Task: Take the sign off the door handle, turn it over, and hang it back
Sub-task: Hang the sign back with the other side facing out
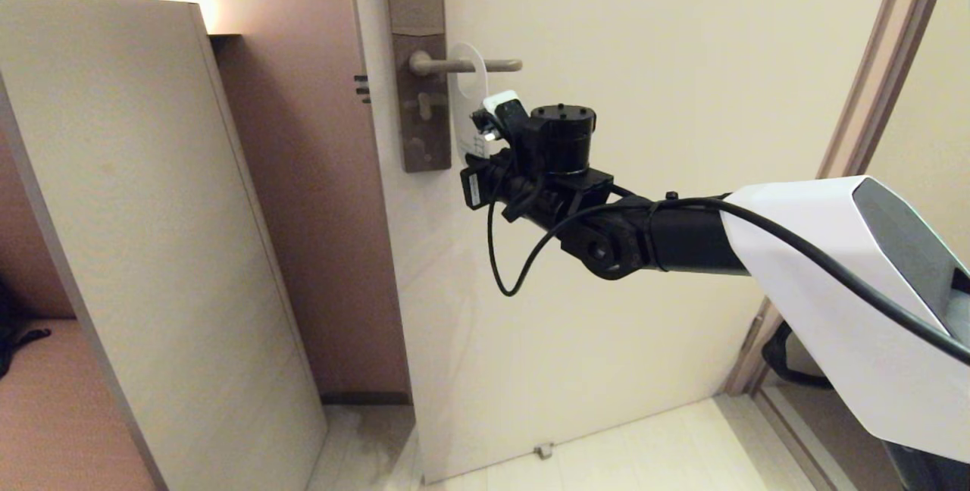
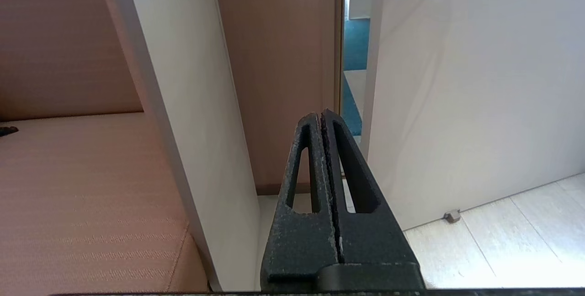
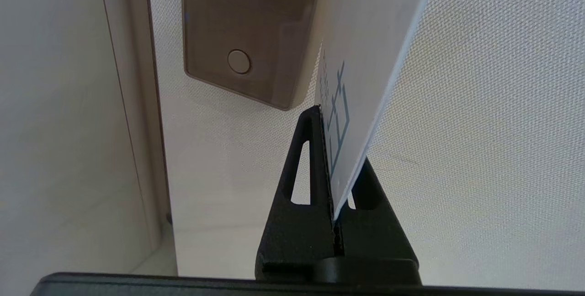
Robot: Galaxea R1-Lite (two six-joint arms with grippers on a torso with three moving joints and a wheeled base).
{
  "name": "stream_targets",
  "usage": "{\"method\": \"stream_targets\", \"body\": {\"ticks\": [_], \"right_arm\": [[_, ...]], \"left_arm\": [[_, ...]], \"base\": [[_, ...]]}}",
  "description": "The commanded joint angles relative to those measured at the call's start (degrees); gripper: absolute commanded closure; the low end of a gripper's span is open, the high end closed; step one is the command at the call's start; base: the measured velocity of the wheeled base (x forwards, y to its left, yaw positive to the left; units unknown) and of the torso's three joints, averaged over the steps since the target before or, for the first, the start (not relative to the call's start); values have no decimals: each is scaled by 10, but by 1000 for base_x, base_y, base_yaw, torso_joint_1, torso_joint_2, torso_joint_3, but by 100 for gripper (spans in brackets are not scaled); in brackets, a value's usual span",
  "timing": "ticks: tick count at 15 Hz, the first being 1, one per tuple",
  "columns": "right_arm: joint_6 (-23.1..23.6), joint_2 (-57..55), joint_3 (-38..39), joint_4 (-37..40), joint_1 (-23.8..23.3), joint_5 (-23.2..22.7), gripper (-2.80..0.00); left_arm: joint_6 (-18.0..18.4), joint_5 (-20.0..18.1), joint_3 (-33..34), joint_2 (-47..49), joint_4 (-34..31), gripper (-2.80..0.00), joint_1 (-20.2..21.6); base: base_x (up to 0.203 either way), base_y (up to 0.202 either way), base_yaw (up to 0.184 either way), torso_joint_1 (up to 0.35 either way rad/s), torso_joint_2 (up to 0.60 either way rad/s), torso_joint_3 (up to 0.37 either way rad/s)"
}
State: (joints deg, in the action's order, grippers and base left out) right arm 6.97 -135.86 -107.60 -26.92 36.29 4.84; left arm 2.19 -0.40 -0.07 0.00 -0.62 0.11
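Head view shows the right gripper (image 1: 485, 123) raised to the door (image 1: 644, 173), just below the door handle (image 1: 466, 64). Its jaws are pinched tight on the lower part of the white sign (image 1: 468, 86), whose loop hangs over the handle beside the brown lock plate (image 1: 420, 59). Right wrist view shows the sign (image 3: 365, 58) clamped edge-on between the black fingers (image 3: 304, 159). Left gripper (image 2: 322, 118) sits low and idle, fully closed and holding nothing, pointing level toward the area (image 2: 502, 232) near the door's bottom edge.
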Motion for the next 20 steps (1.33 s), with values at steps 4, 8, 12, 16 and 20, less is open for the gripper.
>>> {"method": "stream_targets", "body": {"ticks": [4, 8, 12, 16, 20], "right_arm": [[0, 3, -1, -2, 4, 0, 0], [-1, 7, 5, -1, 4, 1, 0], [-1, 23, 33, 1, 4, 1, -280], [-3, 68, 99, 2, 2, 0, -280], [-6, 126, 162, 14, -5, -5, -280]], "left_arm": [[0, 0, 1, 0, 0, 0, 0], [0, 0, 0, 0, 0, 0, 0], [0, 0, 0, 0, 0, 0, 1], [0, 0, 0, 0, 0, 0, 0], [0, 0, 0, 0, 0, 0, 0]], "base": [[0, 0, 0, 0, 0, 0], [0, 0, 0, 0, 0, 0], [0, 0, 0, 0, 0, 0], [0, 0, 0, 0, 0, 0], [0, 0, 0, 0, 0, 0]]}}
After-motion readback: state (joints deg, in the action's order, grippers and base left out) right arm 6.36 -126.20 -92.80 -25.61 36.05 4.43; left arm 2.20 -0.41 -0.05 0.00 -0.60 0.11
